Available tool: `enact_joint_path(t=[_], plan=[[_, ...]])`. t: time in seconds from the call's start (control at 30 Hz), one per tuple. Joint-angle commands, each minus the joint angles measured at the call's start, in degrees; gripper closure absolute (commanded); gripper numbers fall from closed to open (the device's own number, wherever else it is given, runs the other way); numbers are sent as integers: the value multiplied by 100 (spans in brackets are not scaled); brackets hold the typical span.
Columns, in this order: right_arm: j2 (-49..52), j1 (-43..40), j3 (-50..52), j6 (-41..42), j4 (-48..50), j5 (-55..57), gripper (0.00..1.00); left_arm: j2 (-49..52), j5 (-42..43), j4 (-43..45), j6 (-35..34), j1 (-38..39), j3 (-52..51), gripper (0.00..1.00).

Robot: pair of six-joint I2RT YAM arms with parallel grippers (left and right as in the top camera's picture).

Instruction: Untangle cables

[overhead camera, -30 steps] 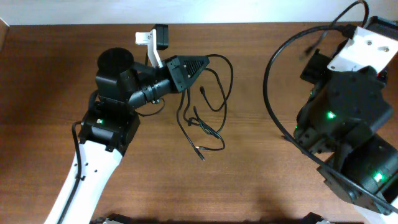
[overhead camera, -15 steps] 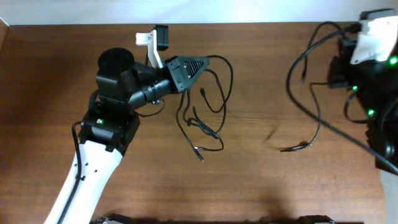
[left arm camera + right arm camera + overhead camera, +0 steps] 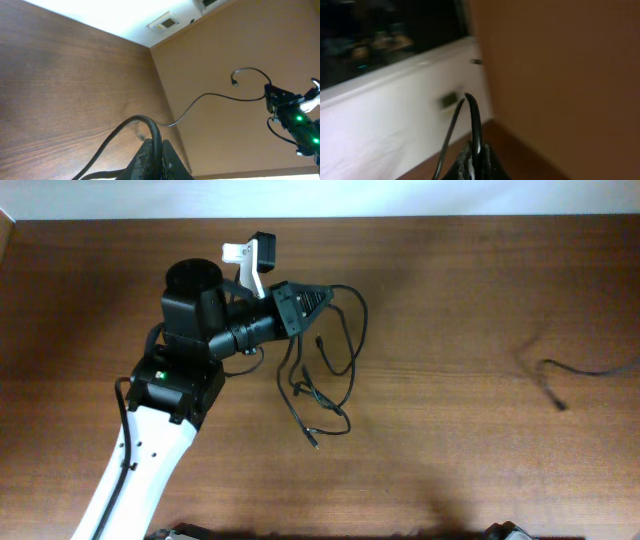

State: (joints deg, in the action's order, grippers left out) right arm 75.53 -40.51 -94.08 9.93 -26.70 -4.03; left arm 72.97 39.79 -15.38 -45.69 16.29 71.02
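Observation:
My left gripper [image 3: 322, 295] is shut on a thin black cable and holds a loose tangle of cables [image 3: 322, 385] that trails onto the table below and to the right of it. In the left wrist view the jaws [image 3: 159, 144] pinch that cable [image 3: 127, 126], which loops off to the left. My right arm is out of the overhead view. One separate cable [image 3: 580, 368] lies at the right and runs off the edge. In the right wrist view my right gripper [image 3: 476, 147] is shut on a black cable [image 3: 473, 112] that arches up from the jaws.
The left arm's white link [image 3: 140, 460] crosses the lower left of the brown wooden table [image 3: 450, 300]. In the left wrist view the right arm [image 3: 295, 117] with a green light shows far off, with a long cable [image 3: 215, 95] stretched toward it.
The right arm has swung out of the overhead view to the right, drawing one cable away with it. The left gripper and its tangle shifted slightly down.

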Motion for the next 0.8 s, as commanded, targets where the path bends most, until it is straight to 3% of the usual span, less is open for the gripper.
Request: enact_joint_path(t=[0.0, 0.2, 0.3, 0.33, 0.37, 0.5, 0.57, 0.7, 0.77], plan=[[468, -734, -22, 323, 144, 13, 96, -66, -17, 33, 208, -33, 39, 92], [1401, -1729, -22, 330, 769, 24, 96, -66, 155, 26, 205, -33, 39, 92], [1600, -2070, -22, 1054, 592, 601, 96, -66, 160, 26, 205, -33, 39, 92], [1637, -2159, -22, 1054, 522, 599, 53, -66, 162, 24, 205, -33, 39, 92], [1637, -2192, -22, 1051, 433, 595, 1, -66, 201, 26, 205, -33, 39, 92], [1589, -2168, -24, 1095, 396, -734, 1, -66, 365, 28, 205, -33, 39, 91], [1582, -2168, -22, 1827, 109, -997, 1, -66, 483, 31, 205, -33, 39, 91], [1593, -2015, -22, 2284, -1471, -1032, 1, -68, 745, 391, 162, -33, 39, 91], [1593, -1904, -22, 2907, -2494, -734, 1, -68, 807, 455, 162, -33, 39, 89]])
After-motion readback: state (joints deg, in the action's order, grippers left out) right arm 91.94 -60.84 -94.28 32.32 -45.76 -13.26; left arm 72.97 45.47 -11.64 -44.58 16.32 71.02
